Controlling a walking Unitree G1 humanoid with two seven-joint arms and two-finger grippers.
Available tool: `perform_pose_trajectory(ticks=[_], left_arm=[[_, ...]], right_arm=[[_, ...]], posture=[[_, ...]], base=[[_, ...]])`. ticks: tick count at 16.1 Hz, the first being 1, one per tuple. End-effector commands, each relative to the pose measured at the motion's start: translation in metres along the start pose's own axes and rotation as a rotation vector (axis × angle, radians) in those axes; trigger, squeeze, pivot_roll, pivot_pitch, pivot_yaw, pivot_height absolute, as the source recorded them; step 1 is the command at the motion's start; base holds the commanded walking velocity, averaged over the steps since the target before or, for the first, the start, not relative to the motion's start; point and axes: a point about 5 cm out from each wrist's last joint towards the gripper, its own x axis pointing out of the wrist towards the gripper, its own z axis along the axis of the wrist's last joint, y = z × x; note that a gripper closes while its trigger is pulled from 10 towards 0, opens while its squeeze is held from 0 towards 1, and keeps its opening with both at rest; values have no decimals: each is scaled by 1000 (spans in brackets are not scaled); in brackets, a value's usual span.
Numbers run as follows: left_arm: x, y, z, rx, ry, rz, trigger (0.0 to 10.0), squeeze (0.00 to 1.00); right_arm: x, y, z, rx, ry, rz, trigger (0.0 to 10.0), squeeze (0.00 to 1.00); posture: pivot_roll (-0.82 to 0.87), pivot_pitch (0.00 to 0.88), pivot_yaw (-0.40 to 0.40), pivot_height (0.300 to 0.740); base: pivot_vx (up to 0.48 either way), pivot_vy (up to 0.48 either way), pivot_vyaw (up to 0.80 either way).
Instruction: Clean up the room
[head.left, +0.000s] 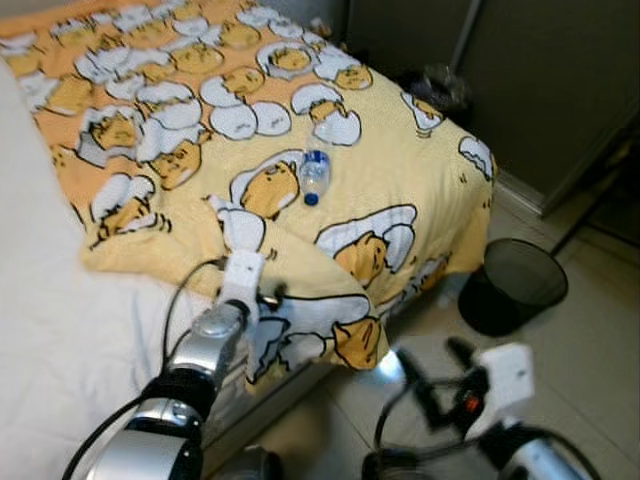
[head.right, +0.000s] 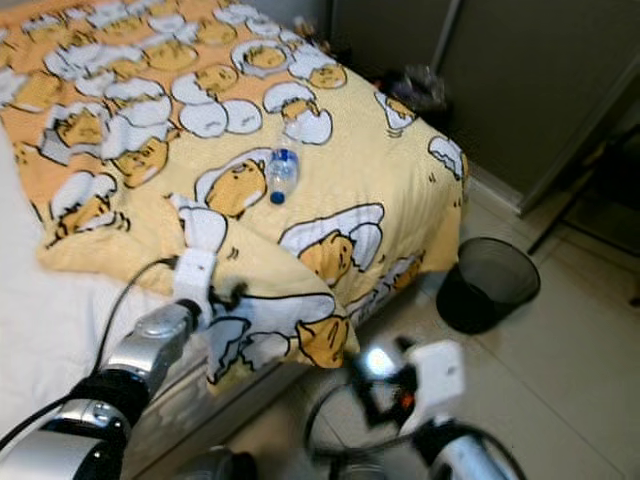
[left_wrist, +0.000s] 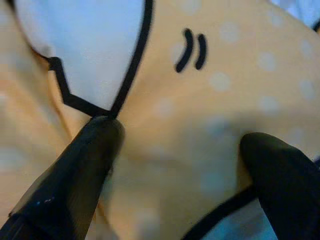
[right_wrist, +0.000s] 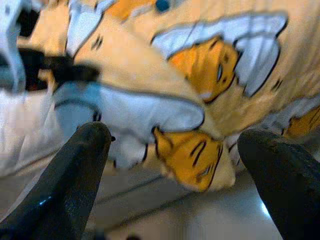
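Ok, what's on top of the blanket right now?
A water bottle with a blue cap lies on the blanket, near mid-bed. The left gripper presses open fingers into the folded corner. Anything beneath the fold is covered.

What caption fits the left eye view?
Left gripper reaches onto the folded yellow blanket; a water bottle lies on the bed.

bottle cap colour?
Blue, on the bottle lying on the blanket; clearest in left eye view.
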Motion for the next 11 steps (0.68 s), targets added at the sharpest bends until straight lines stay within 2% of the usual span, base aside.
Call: perform_pose_trajectory(ticks=[1, 2, 3, 4, 5, 6, 8, 9, 11], left_arm=[[-6, 10, 2, -6, -61, 64, 10000, 0], [-7, 11, 3, -8, -74, 70, 10000, 0], [-14, 11, 10, -6, -149, 80, 10000, 0], [-29, 6, 19, 25, -253, 69, 10000, 0], [-35, 4, 18, 38, -261, 64, 10000, 0], [-39, 3, 16, 48, -260, 67, 10000, 0], [-66, 5, -17, 28, -150, 133, 10000, 0], [-74, 9, -31, 22, -91, 199, 10000, 0], [-78, 4, -37, -57, -66, 209, 10000, 0]], right_arm=[[-4, 2, 0, -26, 34, 37, 10000, 0], [-4, 2, 0, -26, 40, 42, 10000, 0], [-4, 0, -2, -31, 50, 42, 10000, 0], [-3, -4, -3, -33, 59, 38, 10000, 0], [-3, -5, -3, -32, 61, 39, 10000, 0], [-3, -5, -4, -32, 63, 39, 10000, 0], [-4, -3, -8, -20, 84, 60, 10000, 0], [-5, -1, -11, -18, 99, 83, 10000, 0], [-5, 1, -12, -25, 117, 113, 10000, 0]], posture=[[-190, 190, -19, 723], [-190, 190, -19, 723], [-168, 181, -28, 723], [-155, 173, -32, 723], [-144, 169, -34, 723], [-140, 168, -34, 723], [-123, 164, -46, 723], [-119, 162, -54, 723], [-124, 162, -61, 723]], base=[[0, 0, 0], [0, 0, 0], [0, 0, 0], [0, 0, 0], [0, 0, 0], [0, 0, 0], [0, 0, 0], [0, 0, 0], [0, 0, 0]])
